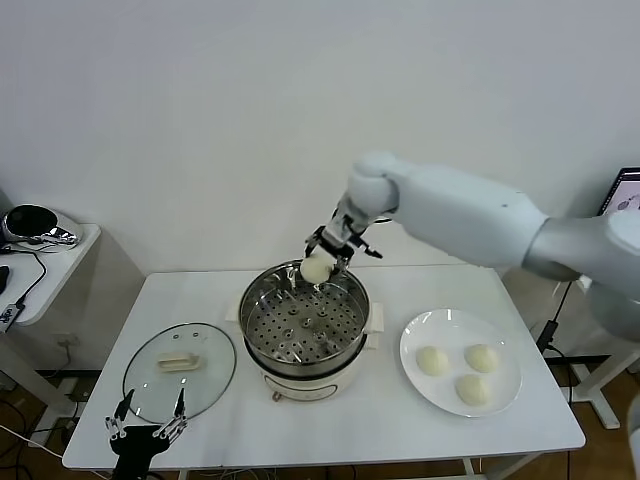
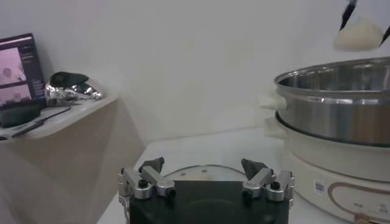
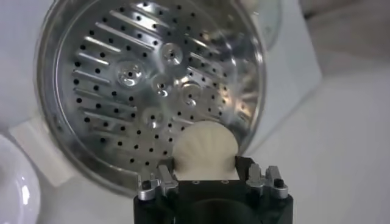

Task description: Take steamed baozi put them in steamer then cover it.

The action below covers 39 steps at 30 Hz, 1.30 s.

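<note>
Two arms are showing. Nearest, the left end effector (image 1: 146, 426) is hanging at the tabletop's (image 1: 330, 420) front-left edge, fingers spread wide apart and gripping nothing, just in front of the cover (image 1: 180, 372), which is lying flat near that corner. Bare tabletop is lying open between the cover and the steamer (image 1: 304, 330), and along the front edge. To the right, a plate (image 1: 432, 330) is sitting near the right edge, carrying three baozi (image 1: 432, 361). Farther back, the right end effector (image 1: 327, 259) is hovering over the steamer's far rim, fingers clamped on the fourth baozi (image 3: 204, 148), above the perforated tray (image 3: 140, 91), which is lying bare.
</note>
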Each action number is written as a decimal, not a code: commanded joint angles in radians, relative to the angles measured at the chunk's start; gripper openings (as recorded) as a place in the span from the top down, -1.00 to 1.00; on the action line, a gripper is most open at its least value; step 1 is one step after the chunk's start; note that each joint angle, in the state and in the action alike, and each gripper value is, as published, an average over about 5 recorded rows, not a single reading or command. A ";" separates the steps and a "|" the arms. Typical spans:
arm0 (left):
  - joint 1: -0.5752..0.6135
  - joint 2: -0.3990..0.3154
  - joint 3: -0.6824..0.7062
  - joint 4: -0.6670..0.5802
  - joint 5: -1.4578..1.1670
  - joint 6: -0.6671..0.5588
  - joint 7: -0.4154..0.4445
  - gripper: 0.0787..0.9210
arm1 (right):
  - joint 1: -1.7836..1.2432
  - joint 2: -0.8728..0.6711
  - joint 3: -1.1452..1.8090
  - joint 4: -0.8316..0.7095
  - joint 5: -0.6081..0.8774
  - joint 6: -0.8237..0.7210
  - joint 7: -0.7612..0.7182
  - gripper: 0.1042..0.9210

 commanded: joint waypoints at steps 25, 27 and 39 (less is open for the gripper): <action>-0.004 0.002 -0.007 0.010 -0.007 -0.012 -0.001 -0.77 | -0.120 0.148 0.025 -0.202 -0.390 0.298 0.123 -0.51; -0.004 0.003 -0.008 0.008 -0.007 -0.012 -0.001 -0.77 | -0.117 0.145 0.028 -0.202 -0.379 0.300 0.127 -0.63; 0.000 0.003 -0.014 -0.016 -0.006 -0.001 0.002 -0.77 | 0.184 -0.129 -0.111 0.269 0.275 -0.337 -0.012 -0.76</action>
